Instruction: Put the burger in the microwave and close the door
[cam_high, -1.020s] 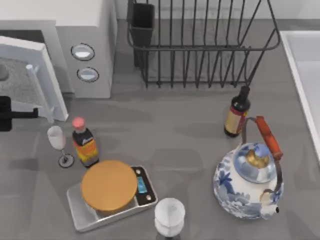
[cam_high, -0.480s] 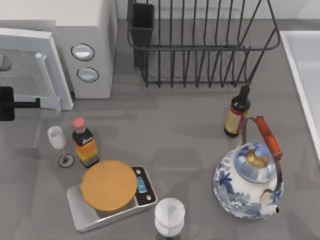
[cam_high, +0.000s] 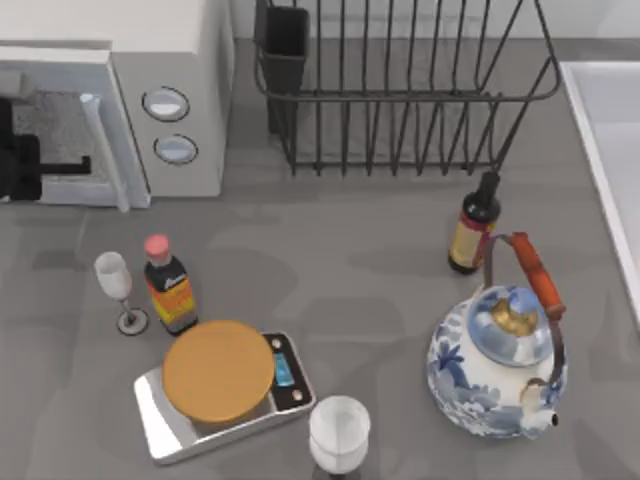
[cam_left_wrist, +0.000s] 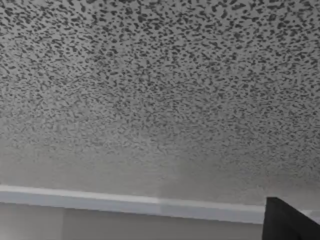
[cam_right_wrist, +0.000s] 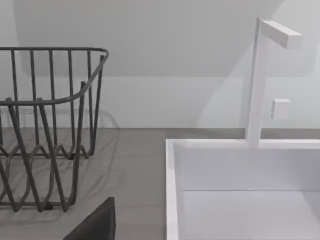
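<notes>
Since a second ago the door has swung nearly flush with the microwave; the left gripper presses against it, finger state indeterminable. Closing step; a final push remains.

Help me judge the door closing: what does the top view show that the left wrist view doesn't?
The top view gives the whole setting: the microwave with its two dials, the door lying close against its front, my left hand at the door's face, and the scale and dish rack on the table. The left wrist view gives a close look at the door's white frame strip along the mesh edge. Both share the door's grey speckled mesh window.
</notes>
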